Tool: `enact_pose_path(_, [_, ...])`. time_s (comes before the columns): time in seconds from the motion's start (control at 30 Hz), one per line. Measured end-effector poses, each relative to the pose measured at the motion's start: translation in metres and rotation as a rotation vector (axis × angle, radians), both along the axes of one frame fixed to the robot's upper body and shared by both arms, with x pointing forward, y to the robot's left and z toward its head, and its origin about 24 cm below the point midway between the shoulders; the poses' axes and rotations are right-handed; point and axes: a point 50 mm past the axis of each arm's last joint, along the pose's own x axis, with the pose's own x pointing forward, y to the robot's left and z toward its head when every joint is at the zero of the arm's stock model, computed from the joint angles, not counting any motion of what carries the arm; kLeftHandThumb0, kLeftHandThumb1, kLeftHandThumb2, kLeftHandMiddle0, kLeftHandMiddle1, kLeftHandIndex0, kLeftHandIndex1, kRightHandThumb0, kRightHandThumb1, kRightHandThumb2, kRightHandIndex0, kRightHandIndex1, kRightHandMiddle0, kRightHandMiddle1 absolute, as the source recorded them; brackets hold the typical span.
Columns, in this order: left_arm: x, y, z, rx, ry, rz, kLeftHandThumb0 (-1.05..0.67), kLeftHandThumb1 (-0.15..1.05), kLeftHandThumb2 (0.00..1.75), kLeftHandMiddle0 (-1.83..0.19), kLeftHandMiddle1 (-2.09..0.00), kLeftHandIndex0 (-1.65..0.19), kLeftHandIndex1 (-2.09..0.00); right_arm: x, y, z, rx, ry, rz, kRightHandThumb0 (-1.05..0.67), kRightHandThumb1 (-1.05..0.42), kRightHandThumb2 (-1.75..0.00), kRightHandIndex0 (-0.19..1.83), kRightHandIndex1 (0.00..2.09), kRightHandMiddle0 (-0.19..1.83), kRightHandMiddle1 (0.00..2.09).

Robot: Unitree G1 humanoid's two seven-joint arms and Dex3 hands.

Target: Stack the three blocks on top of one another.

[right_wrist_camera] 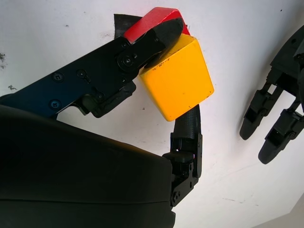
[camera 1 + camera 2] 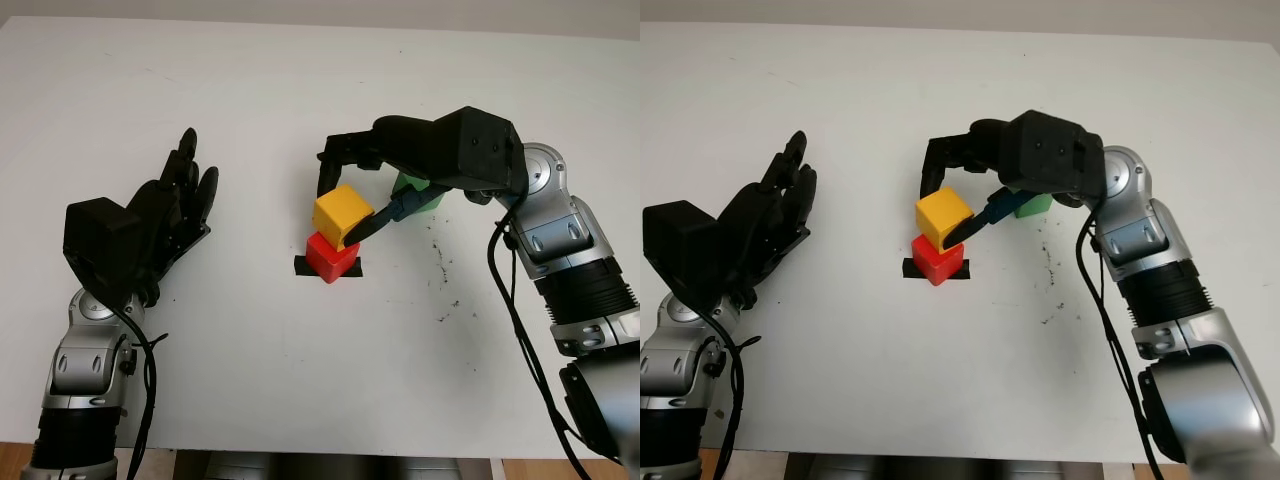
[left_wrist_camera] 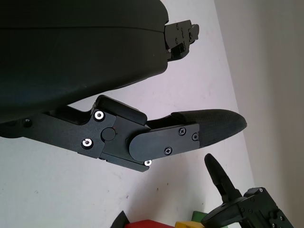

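Right hand (image 2: pixel 345 205) reaches in from the right, fingers pinching yellow block (image 2: pixel 342 215) atop red block (image 2: pixel 330 259); left hand (image 2: pixel 165 215) open, raised at the left.

I see a lab test bench: a plain white table (image 2: pixel 250 380) marked with a strip of black tape (image 2: pixel 300 266), scuffed with dark specks (image 2: pixel 440 262), set against a bare pale wall (image 2: pixel 400 12).

My left hand (image 3: pixel 118 95) is open above the white surface (image 3: pixel 57 190), holding nothing. Past its fingers (image 3: pixel 209 126) I see a sliver of the red block (image 3: pixel 145 223) and the yellow block (image 3: pixel 190 224). The right hand (image 3: pixel 237 206) reaches in beside them.
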Motion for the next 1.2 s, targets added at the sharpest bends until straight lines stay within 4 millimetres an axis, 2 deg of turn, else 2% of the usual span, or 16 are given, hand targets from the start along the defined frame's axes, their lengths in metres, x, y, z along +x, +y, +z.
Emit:
enact_pose_path(0.8, [0.0, 0.0, 0.001, 0.001, -0.008, 0.005, -0.81, 1.05, 0.6, 0.19, 0.0, 0.19, -0.02, -0.011, 0.008, -0.002, -0.012, -0.004, 0.065, -0.52, -0.93, -0.05, 0.2, 0.06, 0.44, 1.51])
enact_pose_path(1.1, [-0.002, 0.0, -0.002, -0.002, -0.003, 0.012, -0.79, 1.05, 0.61, 0.19, 0.0, 0.19, -0.04, -0.012, 0.009, -0.001, -0.02, -0.049, 0.065, -0.45, -0.93, -0.05, 0.19, 0.05, 0.42, 1.47])
enact_pose_path(1.2, [-0.003, -0.001, -0.002, -0.006, -0.003, 0.012, -0.78, 1.05, 0.61, 0.19, 0.0, 0.19, -0.03, -0.014, 0.01, -0.001, -0.028, -0.081, 0.08, -0.5, -0.9, -0.05, 0.16, 0.04, 0.3, 1.33])
